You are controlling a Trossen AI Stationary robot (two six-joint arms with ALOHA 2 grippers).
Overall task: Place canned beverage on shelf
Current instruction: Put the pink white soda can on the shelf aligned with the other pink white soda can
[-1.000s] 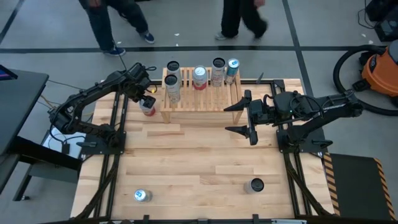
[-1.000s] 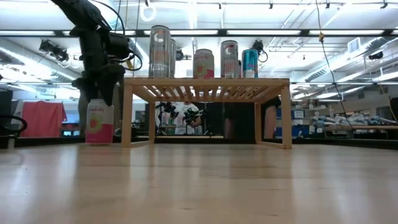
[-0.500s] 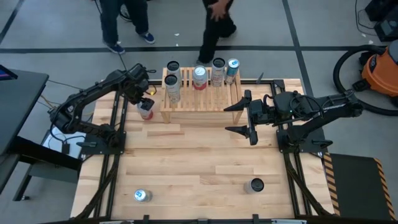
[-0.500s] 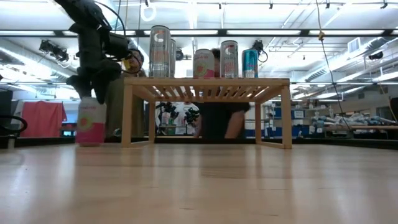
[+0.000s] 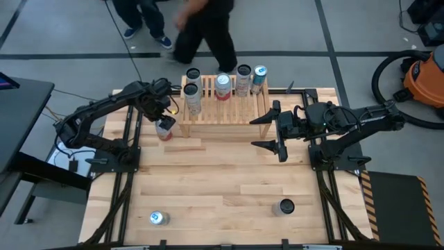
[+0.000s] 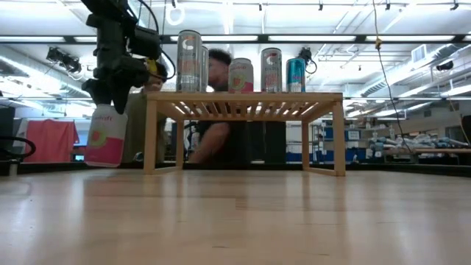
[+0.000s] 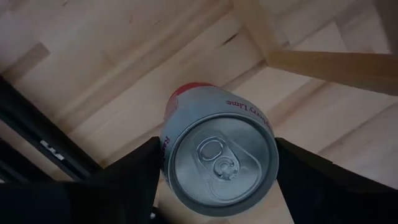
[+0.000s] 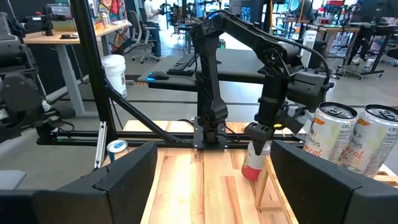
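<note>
A pink-and-white can (image 5: 164, 128) hangs just left of the light wooden shelf (image 5: 222, 111), by its left leg (image 6: 150, 132). My left gripper (image 5: 161, 111) is shut on this can; it also shows in the low view (image 6: 105, 136) and the left wrist view (image 7: 221, 163). Several cans (image 5: 223, 87) stand on the shelf's slatted top (image 6: 243, 99). My right gripper (image 5: 274, 130) is open and empty, level, just right of the shelf. My left gripper pinches the can's upper wall just below the top rim (image 7: 166, 163) between its two fingers (image 7: 134, 177), one on each side. The fingers come from above, pointing down. The can hangs below them, slightly tilted, its base just off the table (image 6: 101, 163).
A blue-and-white can (image 5: 159, 218) and a dark can (image 5: 284, 207) stand near the table's near edge. A person (image 5: 208, 28) walks past the far edge. An orange vacuum (image 5: 423, 76) stands at the right. Bare tabletop (image 5: 222, 173) lies between the shelf and the near cans.
My left gripper has moved toward the table's near edge with the pink-and-white can, staying shut on it. The can stood upright on the table beside the shelf's leg; now it is tipped slightly and lifted a little off the wood.
</note>
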